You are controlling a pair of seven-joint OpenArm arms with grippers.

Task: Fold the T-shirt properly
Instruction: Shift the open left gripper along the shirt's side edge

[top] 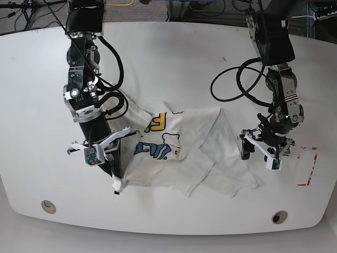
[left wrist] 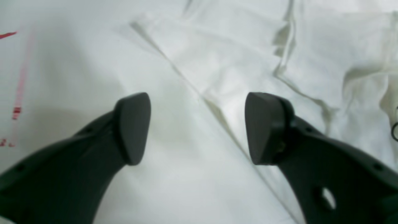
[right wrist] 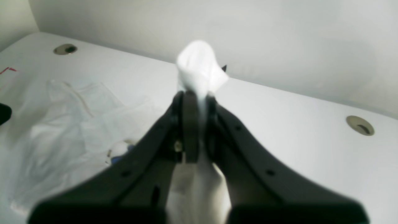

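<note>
One T-shirt (top: 181, 150) lies crumpled, long axis across the table (top: 174, 58).

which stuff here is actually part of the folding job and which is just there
Part of the job:
T-shirt
right gripper, pinching the shirt
left gripper, open over it

Just there:
table
red tape marks
cable holes

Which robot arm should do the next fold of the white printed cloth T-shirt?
Probably the right. The right gripper is shut on a bunched corner of the white printed cloth T-shirt, ready to carry it across. The left gripper is open over the shirt's edge, holding nothing.
</note>
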